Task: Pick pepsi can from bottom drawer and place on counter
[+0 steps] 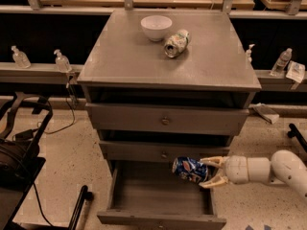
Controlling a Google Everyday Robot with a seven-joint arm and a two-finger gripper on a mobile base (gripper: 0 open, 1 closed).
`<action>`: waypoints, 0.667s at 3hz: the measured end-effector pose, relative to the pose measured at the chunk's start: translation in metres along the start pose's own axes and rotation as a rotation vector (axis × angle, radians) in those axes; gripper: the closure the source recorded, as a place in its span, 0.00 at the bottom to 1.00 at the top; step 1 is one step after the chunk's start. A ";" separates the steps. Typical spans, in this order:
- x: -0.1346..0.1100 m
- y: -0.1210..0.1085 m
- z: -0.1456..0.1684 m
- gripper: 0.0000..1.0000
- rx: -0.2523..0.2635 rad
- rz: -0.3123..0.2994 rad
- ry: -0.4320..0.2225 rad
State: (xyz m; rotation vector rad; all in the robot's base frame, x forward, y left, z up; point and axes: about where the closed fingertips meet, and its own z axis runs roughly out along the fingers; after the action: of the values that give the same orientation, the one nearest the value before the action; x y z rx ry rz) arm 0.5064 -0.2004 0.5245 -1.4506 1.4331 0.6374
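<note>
I see the white arm reaching in from the right, low down in front of the grey metal cabinet. Its two-finger gripper point(205, 172) is clamped on the small dark blue pepsi can with the red-and-white logo point(190, 170), one cream finger above the can and one below. The can lies on its side in the grip, pointing left. It hangs over the right rear part of the open bottom drawer point(144, 193), clear of the speckled beige floor, and its upper edge overlaps the lower edge of the shallower middle drawer point(144, 150) from my view. That drawer and the top drawer point(134, 119) are both closed.

Up on the dull grey metal counter point(158, 66), a white round bowl point(156, 27) sits near the back edge. A pale green-and-white can point(176, 42) lies on its side just beside the bowl, to its right.
</note>
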 end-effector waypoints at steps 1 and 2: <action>-0.038 -0.013 -0.017 1.00 -0.017 -0.037 0.033; -0.062 -0.020 -0.029 1.00 -0.003 -0.058 0.080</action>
State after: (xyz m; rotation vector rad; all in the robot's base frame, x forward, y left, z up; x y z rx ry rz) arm 0.5079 -0.2013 0.5957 -1.5295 1.4466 0.5503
